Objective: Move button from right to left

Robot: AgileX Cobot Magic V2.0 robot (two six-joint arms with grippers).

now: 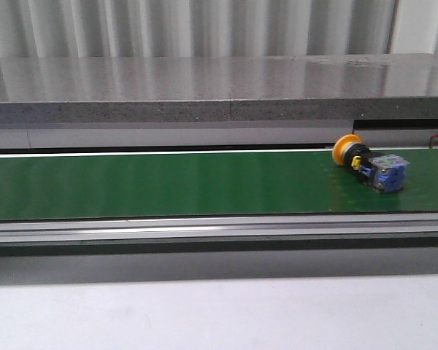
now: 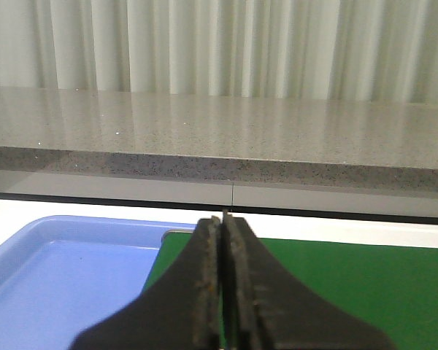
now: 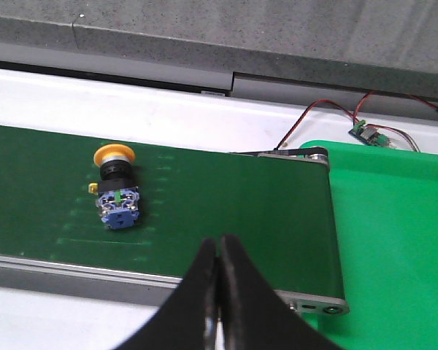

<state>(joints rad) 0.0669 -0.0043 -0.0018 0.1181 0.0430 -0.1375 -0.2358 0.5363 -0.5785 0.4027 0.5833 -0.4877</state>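
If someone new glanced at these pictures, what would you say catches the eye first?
Probably the button, lying on its side at the right end of the green conveyor belt, its yellow-orange cap toward the back. Next, the blue tray beside the belt in the left wrist view. Both grippers, left and right, are shut and empty.

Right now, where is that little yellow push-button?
In the front view the push-button lies on its side at the right end of the green conveyor belt, near the far edge, with neither gripper touching it.
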